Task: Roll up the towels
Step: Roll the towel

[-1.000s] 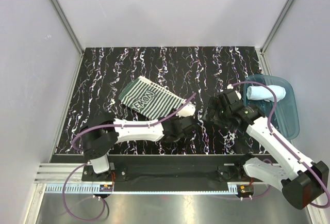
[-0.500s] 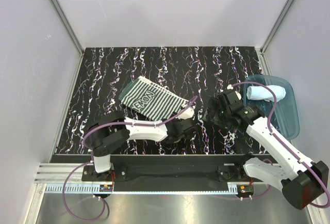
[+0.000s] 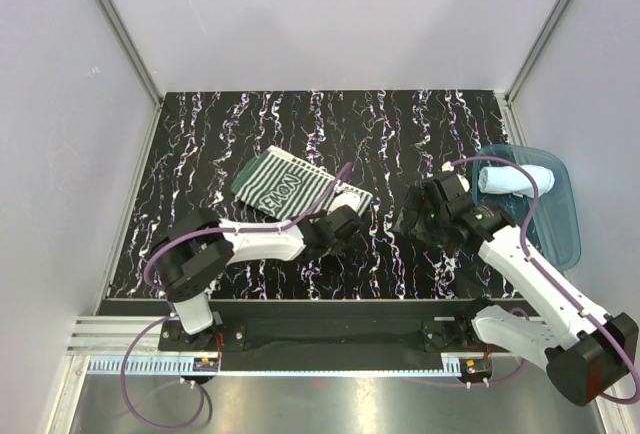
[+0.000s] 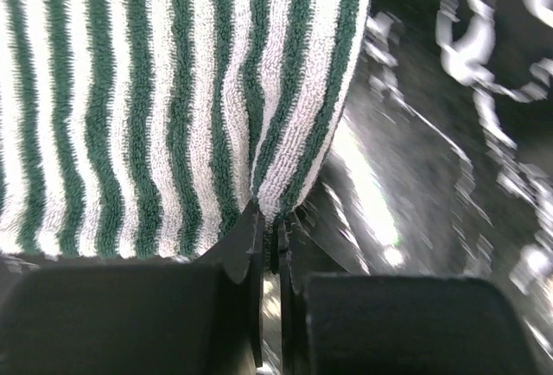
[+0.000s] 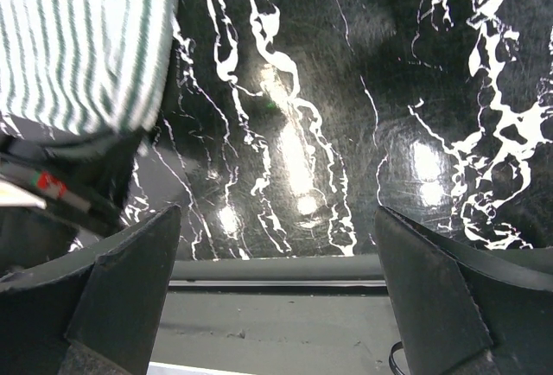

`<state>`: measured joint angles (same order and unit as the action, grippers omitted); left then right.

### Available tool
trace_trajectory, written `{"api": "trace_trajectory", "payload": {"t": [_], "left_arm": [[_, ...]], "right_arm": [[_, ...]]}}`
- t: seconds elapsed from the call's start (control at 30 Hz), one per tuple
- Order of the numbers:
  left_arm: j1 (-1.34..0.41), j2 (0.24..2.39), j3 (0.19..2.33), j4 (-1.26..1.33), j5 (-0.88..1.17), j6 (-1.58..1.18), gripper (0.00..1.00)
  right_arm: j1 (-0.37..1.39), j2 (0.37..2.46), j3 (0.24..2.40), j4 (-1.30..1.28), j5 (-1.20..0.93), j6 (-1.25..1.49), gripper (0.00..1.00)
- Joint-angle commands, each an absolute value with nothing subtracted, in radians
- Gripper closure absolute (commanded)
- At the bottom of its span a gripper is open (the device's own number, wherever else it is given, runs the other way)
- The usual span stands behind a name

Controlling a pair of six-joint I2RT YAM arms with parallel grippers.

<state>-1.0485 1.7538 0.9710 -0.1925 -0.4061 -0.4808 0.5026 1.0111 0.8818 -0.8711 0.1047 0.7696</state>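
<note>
The green-and-white striped towel (image 3: pixel 283 183) lies flat on the black marbled table, left of centre. My left gripper (image 3: pixel 349 210) is at its near right corner. In the left wrist view the jaws (image 4: pixel 270 221) are shut on a pinched fold of that striped towel's (image 4: pixel 147 90) edge. The pale blue towel (image 3: pixel 515 179) lies rolled up in the translucent blue tray (image 3: pixel 563 226) at the right. My right gripper (image 3: pixel 416 218) hovers between the two, wide open and holding nothing (image 5: pixel 276 219). The striped towel (image 5: pixel 82 38) shows at that view's upper left.
The tray sits against the right wall. Grey walls close in the table on three sides. The near table edge and a metal rail (image 5: pixel 276 284) lie just below the right gripper. The left arm's purple cable (image 3: pixel 335 179) arcs over the striped towel.
The left gripper has closed on the striped towel's near right corner. The right arm has not moved.
</note>
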Motion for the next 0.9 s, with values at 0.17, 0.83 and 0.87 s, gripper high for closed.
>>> {"api": "trace_trajectory", "payload": {"t": [0.17, 0.83, 0.87], "left_arm": [[-0.919, 1.568, 0.865, -0.046, 0.07, -0.656, 1.0], [-0.552, 1.617, 0.669, 0.111, 0.535, -1.002, 1.0], [-0.54, 1.64, 0.672, 0.106, 0.551, -1.002, 1.0]], "right_arm": [[0.486, 1.029, 0.966, -0.777, 0.002, 0.745, 0.0], [0.488, 1.383, 0.885, -0.108, -0.506, 0.799, 0.62], [0.489, 1.428, 0.888, -0.065, -0.52, 0.801, 0.67]]}}
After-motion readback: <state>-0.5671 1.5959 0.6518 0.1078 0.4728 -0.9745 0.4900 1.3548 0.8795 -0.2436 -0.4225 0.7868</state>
